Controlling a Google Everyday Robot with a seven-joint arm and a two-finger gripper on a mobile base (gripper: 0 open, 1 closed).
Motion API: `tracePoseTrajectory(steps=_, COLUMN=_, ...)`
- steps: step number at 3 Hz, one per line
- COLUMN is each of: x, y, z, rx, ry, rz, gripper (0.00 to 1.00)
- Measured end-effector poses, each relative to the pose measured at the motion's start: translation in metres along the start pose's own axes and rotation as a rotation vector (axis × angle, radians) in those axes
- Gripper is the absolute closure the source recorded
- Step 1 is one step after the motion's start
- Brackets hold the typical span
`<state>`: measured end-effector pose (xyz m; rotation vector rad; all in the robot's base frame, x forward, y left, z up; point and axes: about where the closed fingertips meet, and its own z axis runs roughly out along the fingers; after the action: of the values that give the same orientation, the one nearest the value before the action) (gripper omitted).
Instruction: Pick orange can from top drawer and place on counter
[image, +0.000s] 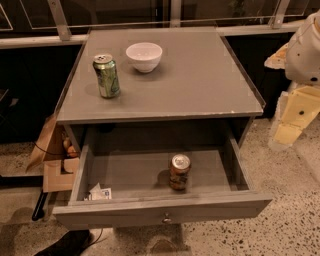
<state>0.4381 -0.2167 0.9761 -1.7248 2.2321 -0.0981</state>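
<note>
Clearly, the small orange-brown aluminium can stands upright right of centre in the open shallow grey drawer, below and left of the pale yellowish hand, which is open.

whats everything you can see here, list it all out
orange can: 1, orange-brown with silver top, upright in the open top drawer, right of centre
top drawer: 1, grey, pulled out of the cabinet
knob: 1, metal, centre of the drawer front
counter: 1, grey, top of the cabinet
green can: 1, green, upright on the counter, left side
bowl: 1, white, on the counter, behind and right of the green can
packet: 1, white, front left corner of the drawer
floor: 1, speckled pale, around the cabinet
robot arm: 1, white, right edge of view
gripper: 1, cream, in the upper half at the right, beside the cabinet, apart from the drawer
</note>
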Motion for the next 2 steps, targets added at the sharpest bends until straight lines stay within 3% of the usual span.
tracePoseTrajectory(steps=1, x=0.0, y=0.0, z=0.0, rx=0.0, ry=0.0, rz=0.0, gripper=0.0)
tracePoseTrajectory(steps=2, x=0.0, y=0.0, z=0.0, rx=0.0, ry=0.0, rz=0.0, gripper=0.15)
